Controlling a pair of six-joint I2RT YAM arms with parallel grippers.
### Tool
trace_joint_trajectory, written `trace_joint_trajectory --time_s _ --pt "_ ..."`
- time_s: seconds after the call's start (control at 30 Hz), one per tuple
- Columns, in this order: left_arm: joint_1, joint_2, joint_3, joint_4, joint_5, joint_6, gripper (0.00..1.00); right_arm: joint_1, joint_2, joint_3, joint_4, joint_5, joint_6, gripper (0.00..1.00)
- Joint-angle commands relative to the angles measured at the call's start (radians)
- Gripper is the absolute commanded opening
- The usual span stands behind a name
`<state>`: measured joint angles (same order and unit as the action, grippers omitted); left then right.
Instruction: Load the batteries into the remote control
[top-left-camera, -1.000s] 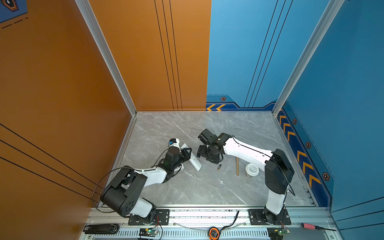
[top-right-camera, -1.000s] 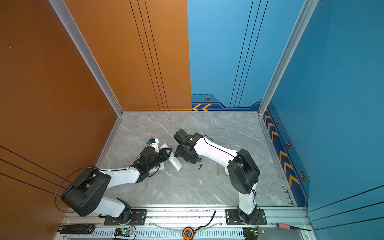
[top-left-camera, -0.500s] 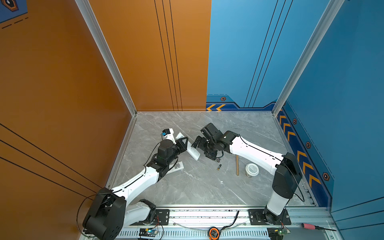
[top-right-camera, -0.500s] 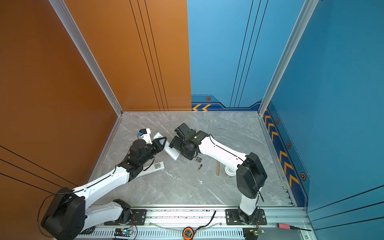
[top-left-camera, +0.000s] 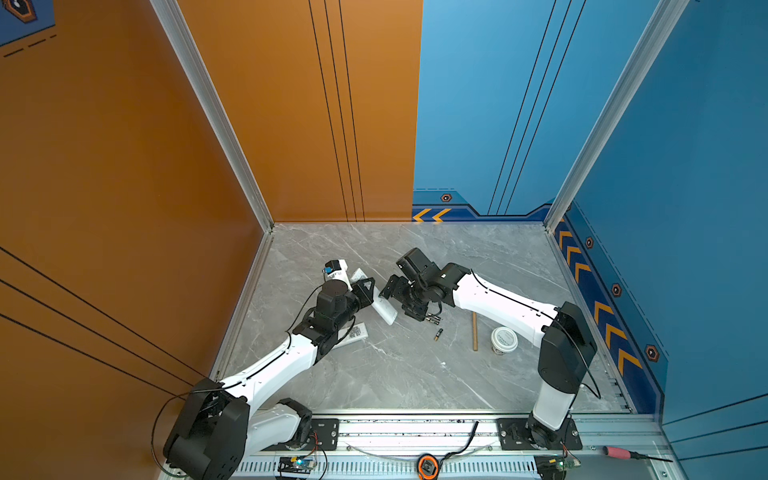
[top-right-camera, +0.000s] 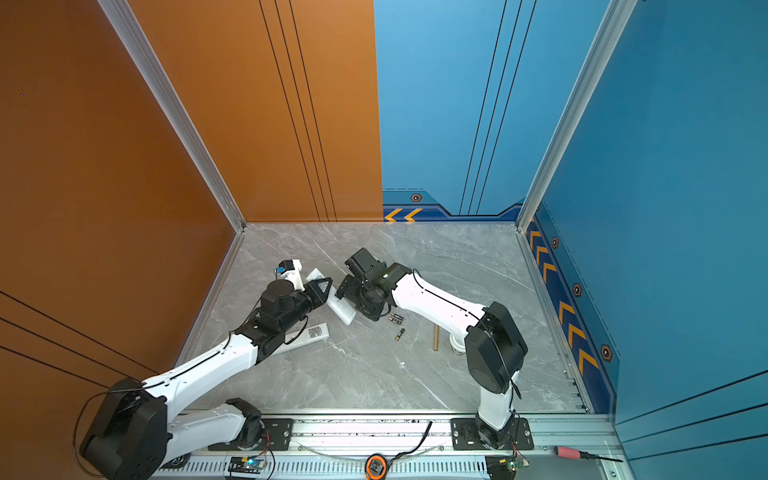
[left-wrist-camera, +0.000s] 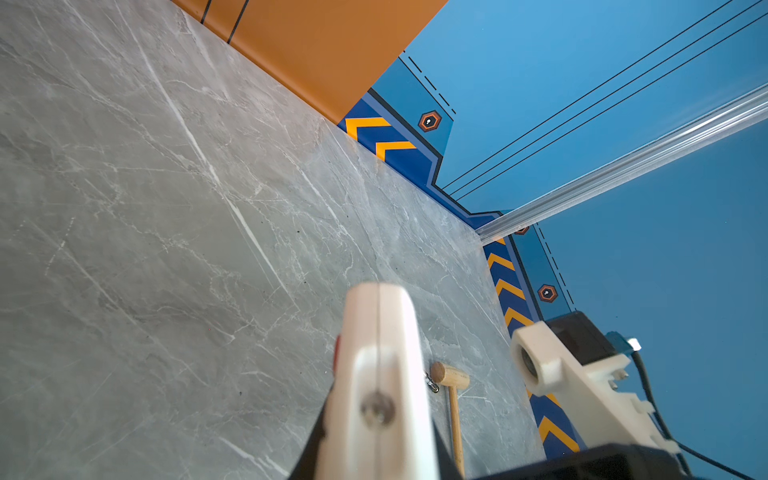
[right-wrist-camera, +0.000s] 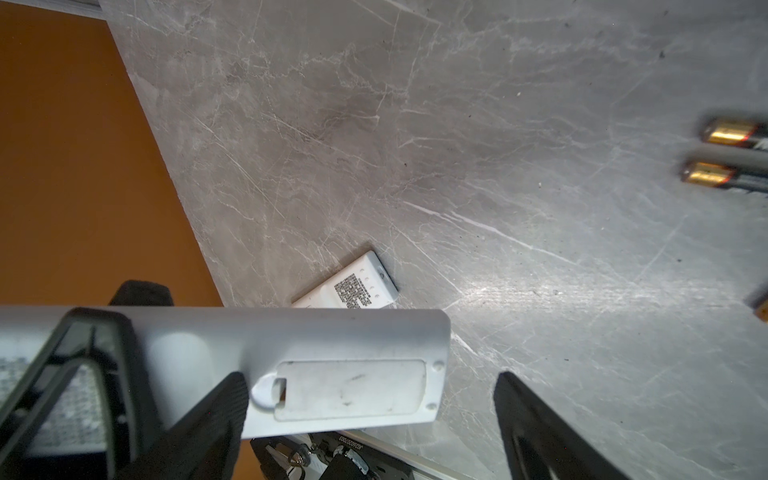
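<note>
You are at the step of opening the battery compartment; no cell is loaded yet. Your left claw (top-left-camera: 368, 291) is pinching the white remote control (right-wrist-camera: 291, 345) and holds it lifted above the bench (top-left-camera: 374, 374), with the back side turned to the right wrist camera. In that view the battery cover (right-wrist-camera: 353, 388) is closed and sits flush in the body.

Your right claw (top-left-camera: 390, 293) is spread wide around the end of the remote control. One finger (right-wrist-camera: 216, 411) lies at the small notch of the battery cover and seems to touch it. The other finger (right-wrist-camera: 536, 428) stands apart, beyond the end of the remote control, and holds nothing.

The batteries wait on the bench near the right claw. Two of them (top-left-camera: 432, 319) lie side by side, and one more (top-left-camera: 438, 334) lies just beside this pair. A fourth I cannot find in these views. A second remote (top-left-camera: 356, 332), with a printed code on its back, lies flat on the bench under the left arm.

I think the next move calls for a push of the finger at the notch, so that the battery cover comes loose, most likely toward the end of the remote control. The left claw must grip firmly during this, otherwise the remote control may turn between its pads. Only after that does it make sense to go down for a battery.
</note>
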<state>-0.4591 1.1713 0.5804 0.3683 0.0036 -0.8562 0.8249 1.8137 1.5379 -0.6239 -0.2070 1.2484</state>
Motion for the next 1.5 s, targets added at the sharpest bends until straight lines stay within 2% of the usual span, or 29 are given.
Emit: trace_joint_trajectory --time_s 0.0,0.23,0.43,0.87,1.13,1.27,1.47 --pt "-0.009 -0.005 0.029 0.017 -0.026 0.016 0.0 0.005 0.017 -0.009 0.0 -0.007 0.007 0.89" --pt "-0.008 0.012 0.061 0.037 -0.031 -0.035 0.0 0.002 0.029 0.001 -0.004 -0.008 0.0 0.86" --pt "-0.019 0.025 0.097 0.035 -0.033 -0.019 0.0 0.0 0.043 0.007 -0.014 -0.006 -0.008 0.83" --pt "-0.119 0.007 0.184 -0.112 -0.125 0.216 0.0 -0.013 0.066 0.014 -0.079 0.021 -0.049 0.67" --pt "-0.147 0.018 0.198 -0.147 -0.161 0.268 0.0 -0.017 0.078 0.027 -0.117 0.038 -0.082 0.57" --pt "-0.147 0.023 0.192 -0.146 -0.169 0.269 0.0 -0.019 0.062 0.026 -0.115 0.035 -0.085 0.58" --pt "-0.138 0.022 0.198 -0.149 -0.18 0.258 0.0 -0.026 -0.015 0.011 -0.091 0.022 -0.026 0.69"
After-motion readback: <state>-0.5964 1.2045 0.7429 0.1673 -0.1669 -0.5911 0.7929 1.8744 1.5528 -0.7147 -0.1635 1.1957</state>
